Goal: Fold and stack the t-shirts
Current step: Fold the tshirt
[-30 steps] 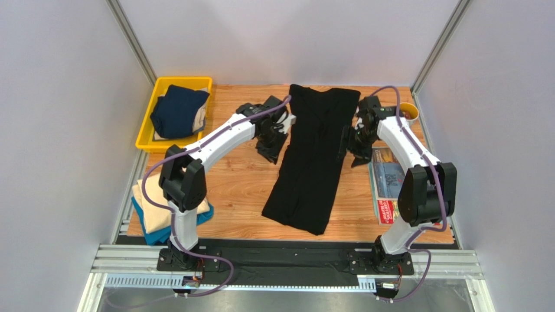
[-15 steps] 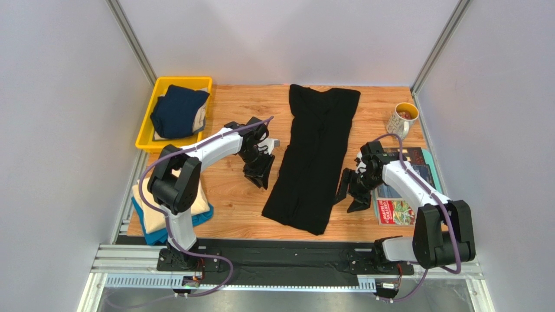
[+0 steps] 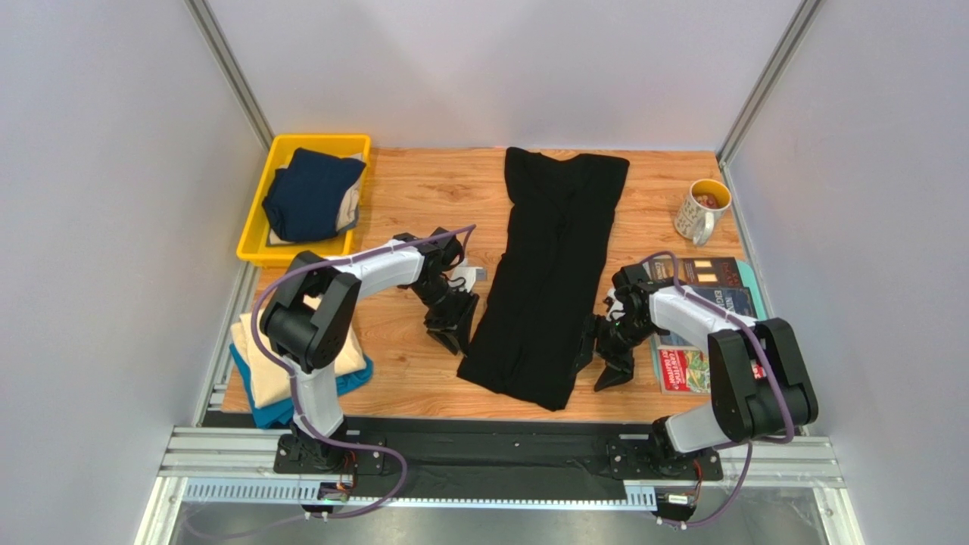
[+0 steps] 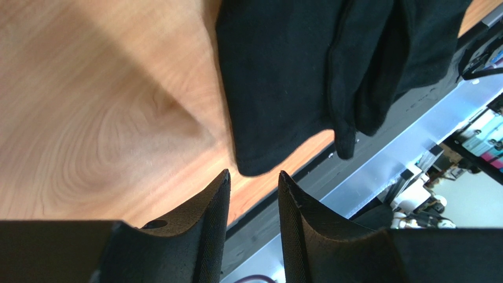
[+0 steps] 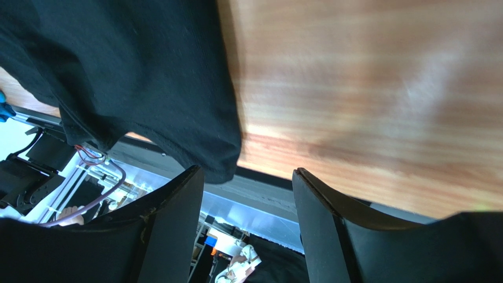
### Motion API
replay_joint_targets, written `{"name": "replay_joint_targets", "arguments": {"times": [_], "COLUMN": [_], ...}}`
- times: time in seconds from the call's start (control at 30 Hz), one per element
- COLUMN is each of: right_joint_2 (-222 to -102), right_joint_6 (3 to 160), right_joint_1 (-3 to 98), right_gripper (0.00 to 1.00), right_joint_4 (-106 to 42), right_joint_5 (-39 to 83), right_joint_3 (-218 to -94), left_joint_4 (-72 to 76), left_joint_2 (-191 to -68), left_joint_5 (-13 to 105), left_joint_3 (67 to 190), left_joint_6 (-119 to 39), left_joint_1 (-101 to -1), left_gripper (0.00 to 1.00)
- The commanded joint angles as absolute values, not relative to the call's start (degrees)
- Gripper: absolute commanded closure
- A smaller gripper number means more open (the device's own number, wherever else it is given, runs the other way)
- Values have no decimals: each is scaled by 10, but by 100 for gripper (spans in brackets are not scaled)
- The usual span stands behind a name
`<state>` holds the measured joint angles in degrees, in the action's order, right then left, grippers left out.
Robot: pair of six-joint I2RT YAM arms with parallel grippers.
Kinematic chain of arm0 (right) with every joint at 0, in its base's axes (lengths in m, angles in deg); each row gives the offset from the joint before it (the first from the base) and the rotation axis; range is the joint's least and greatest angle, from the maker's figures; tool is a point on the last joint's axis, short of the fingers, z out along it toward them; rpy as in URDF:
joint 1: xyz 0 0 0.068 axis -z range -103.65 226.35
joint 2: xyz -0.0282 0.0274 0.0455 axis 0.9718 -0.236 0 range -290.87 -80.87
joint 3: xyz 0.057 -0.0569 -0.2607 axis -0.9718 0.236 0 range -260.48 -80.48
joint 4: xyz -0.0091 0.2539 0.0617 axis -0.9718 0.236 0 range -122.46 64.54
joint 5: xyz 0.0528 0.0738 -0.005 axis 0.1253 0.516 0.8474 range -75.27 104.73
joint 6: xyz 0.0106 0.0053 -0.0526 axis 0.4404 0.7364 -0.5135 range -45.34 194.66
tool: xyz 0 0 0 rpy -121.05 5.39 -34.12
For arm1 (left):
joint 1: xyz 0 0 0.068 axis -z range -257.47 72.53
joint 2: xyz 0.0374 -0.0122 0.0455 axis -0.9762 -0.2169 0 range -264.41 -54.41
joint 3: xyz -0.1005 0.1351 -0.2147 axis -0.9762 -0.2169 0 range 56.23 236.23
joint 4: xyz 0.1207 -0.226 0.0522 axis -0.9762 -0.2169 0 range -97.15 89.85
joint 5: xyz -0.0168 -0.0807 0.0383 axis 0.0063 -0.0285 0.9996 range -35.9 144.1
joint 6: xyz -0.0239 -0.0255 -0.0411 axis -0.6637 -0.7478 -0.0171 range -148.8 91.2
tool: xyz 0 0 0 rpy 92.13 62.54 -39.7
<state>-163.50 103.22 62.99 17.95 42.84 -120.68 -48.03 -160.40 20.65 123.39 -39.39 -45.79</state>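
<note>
Overhead, the black t-shirt point(image 3: 552, 273) is seen laid lengthwise down the middle of the bench point(image 3: 421, 193), folded into a long narrow strip, its near end close to the bench's near edge. The left pincer point(image 3: 453, 327) is held low just left of that near end, and the right pincer point(image 3: 601, 361) just right of it. The wrist views show how the jaws stand. The left pincer point(image 4: 254, 177) is parted narrowly with nothing between its fingers, the shirt's near-left corner lying just beyond the tips. The right pincer point(image 5: 248, 174) is spread wider, likewise empty, with the near-right corner beside one fingertip. From above the other shirts are seen: the navy t-shirt point(image 3: 307, 193) lies in the yellow bin point(image 3: 256, 244) at far left, and the cream t-shirt point(image 3: 267, 363) is stacked on the teal t-shirt point(image 3: 267, 411) at near left.
</note>
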Motion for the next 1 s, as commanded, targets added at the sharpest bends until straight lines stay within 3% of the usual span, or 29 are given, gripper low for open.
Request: {"name": "replay_joint_targets", "arguments": {"times": [0.0,0.63,0.83,0.97], "right_joint_2": [-1656,-1776,-1806,-1837], "right_joint_6": [1059,1080,1090,1086], "right_joint_1": [612,542,525,512], "right_gripper": [37,37,51,53], "right_joint_4": [118,28,3,-5], "right_joint_5": [444,443,447,460], "right_joint_3": [-1201,-1186,-1190,-1199], "left_joint_4": [-460,-402,-391,-389], "left_joint_2": [-1632,-1687,-1681,-1682], "left_joint_5": [179,153,160,156], "left_joint_3": [1234,1193,1167,1157], "left_joint_6": [-401,-426,-429,-427], "left_joint_1": [-457,-457,-457,-457], "left_gripper": [57,57,64,66]}}
